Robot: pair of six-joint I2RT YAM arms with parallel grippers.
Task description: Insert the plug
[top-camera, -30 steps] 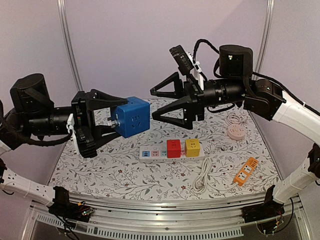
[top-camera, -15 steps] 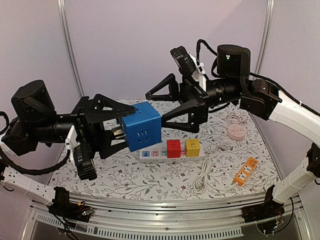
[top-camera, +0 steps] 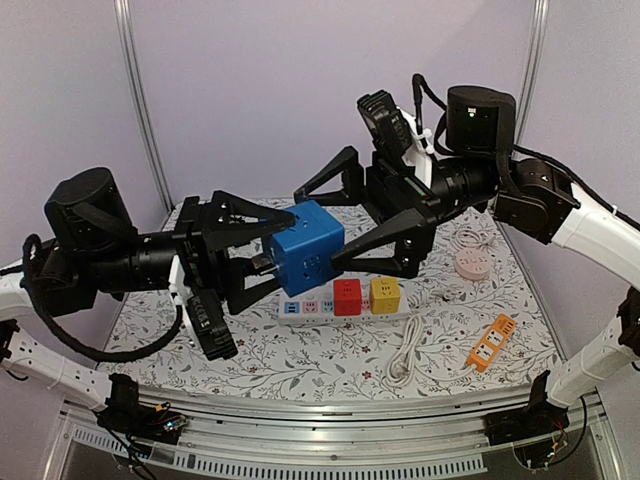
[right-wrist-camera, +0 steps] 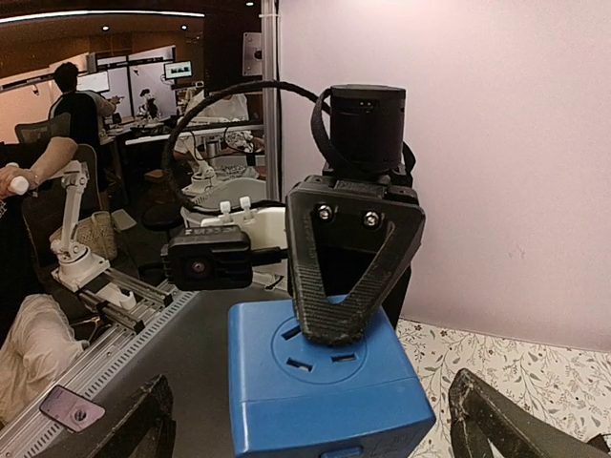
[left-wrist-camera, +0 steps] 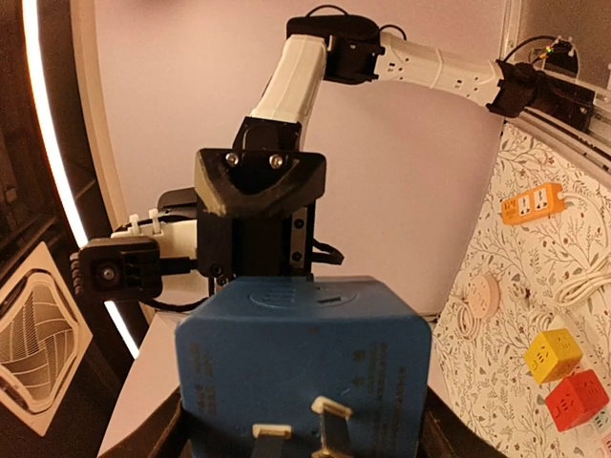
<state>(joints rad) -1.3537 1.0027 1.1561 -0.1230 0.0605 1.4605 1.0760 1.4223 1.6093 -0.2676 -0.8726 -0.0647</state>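
Observation:
My left gripper (top-camera: 283,250) is shut on the blue cube plug (top-camera: 315,240) and holds it in the air above the table. In the left wrist view the cube (left-wrist-camera: 305,363) fills the jaws, its metal prongs (left-wrist-camera: 329,425) facing the camera. My right gripper (top-camera: 318,228) is wide open, with one finger above and one below the cube's right side, apart from it. In the right wrist view the cube (right-wrist-camera: 325,382) sits between my open fingers, and a left finger presses on its socket face. The white power strip (top-camera: 310,307) lies on the table below.
A red cube (top-camera: 347,297) and a yellow cube (top-camera: 385,294) are plugged into the white strip. A pink round socket (top-camera: 472,263), an orange power strip (top-camera: 493,342) and a white cable (top-camera: 405,355) lie to the right on the floral tablecloth.
My left gripper carried the blue cube to the right and slightly down, toward the right gripper. The right gripper's open fingers now flank the cube.

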